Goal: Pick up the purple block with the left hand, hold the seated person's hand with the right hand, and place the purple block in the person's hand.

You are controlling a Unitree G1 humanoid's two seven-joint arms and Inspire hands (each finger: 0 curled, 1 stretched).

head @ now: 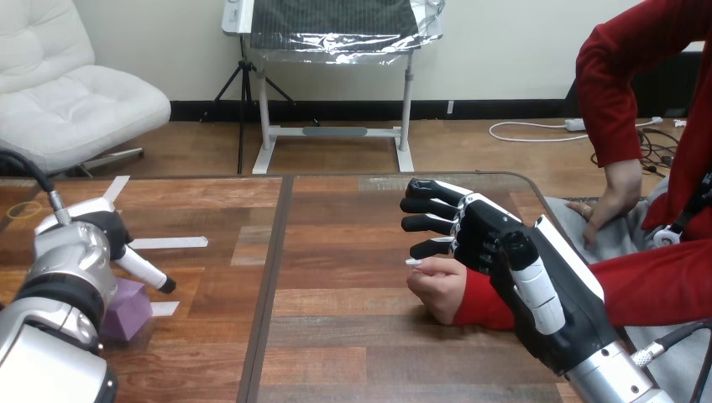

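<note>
Bench: the wooden bench [353,336] is carrying everything.
Right hand [504,260]: is reaching over the person's red-sleeved wrist, fingers spreading wide and nearly straight; any contact cannot be told.
Left hand [88,243]: is pointing a straight finger over the block, gripping nothing.
Person's hand [437,285]: is resting fisted, right of centre.
Purple block [126,309]: is lying on the bench beneath the left hand.

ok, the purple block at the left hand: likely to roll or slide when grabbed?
The purple block shows flat faces and sharp edges, so it probably won't roll. It looks rigid and is small beside the left hand, so likely light. On the smooth wooden table it may skid if nudged sideways.
</note>
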